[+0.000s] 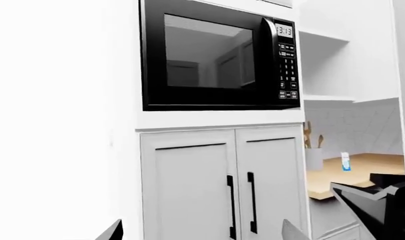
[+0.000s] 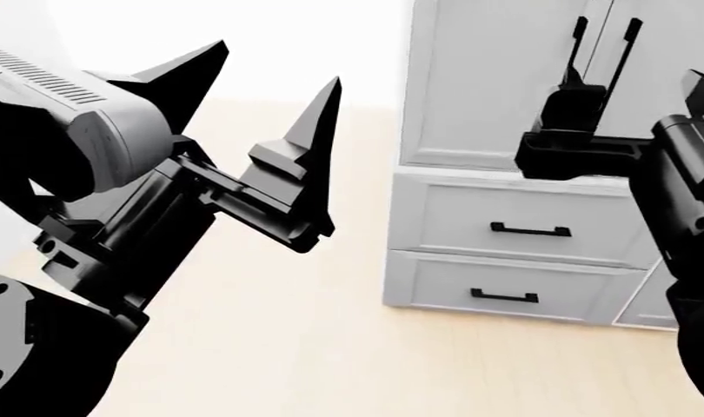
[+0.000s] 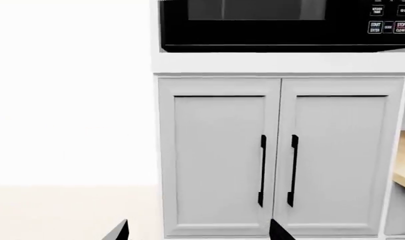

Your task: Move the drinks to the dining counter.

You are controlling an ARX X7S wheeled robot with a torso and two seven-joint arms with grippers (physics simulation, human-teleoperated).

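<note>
One drink shows: a small white-and-blue carton standing far off on a light-wood worktop beside the tall cabinet. The dining counter is out of view. My left gripper is open with nothing between its fingers, and it faces the cabinet doors well short of the carton. In the head view the left gripper is raised with its two pointed fingers spread. My right gripper is open too and holds nothing, facing the same doors from lower down.
A black microwave sits in a white tall cabinet over two doors with black handles. Drawers lie below. A grey-white pot of wooden utensils stands on the worktop. My right arm crosses the left wrist view. Pale wood floor spreads on the left.
</note>
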